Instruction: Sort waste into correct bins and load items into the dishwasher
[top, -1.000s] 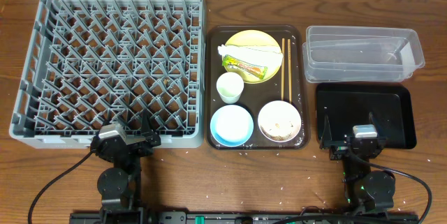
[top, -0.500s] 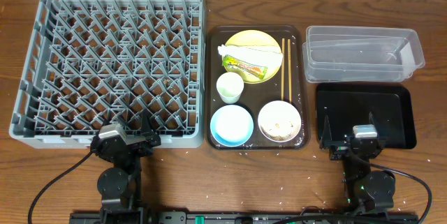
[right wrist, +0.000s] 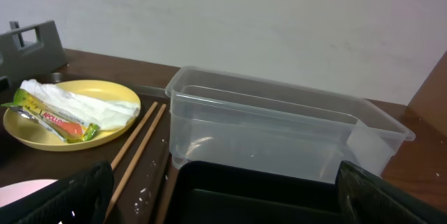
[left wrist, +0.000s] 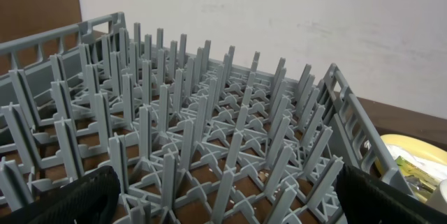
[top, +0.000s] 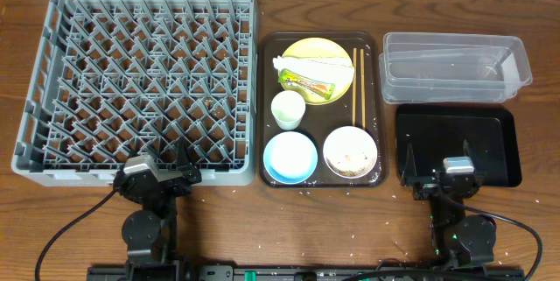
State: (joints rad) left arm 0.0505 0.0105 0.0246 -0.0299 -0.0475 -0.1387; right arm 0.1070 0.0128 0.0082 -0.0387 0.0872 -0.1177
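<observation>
Currently | left gripper (top: 163, 162) spread wide, empty, at rack (top: 39, 97) edge | right gripper (top: 435, 164) spread wide, empty, over black tray (top: 486, 136)

Arms folded; left tool (top: 161, 160), right tool (top: 435, 163) splayed

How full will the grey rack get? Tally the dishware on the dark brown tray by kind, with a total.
Plates: 1, the round yellow plate
Cups: 1, the small white cup
Bowls: 2, the light blue bowl and the white bowl
Chopsticks: 2, the thin wooden chopsticks
Total: 6
</observation>
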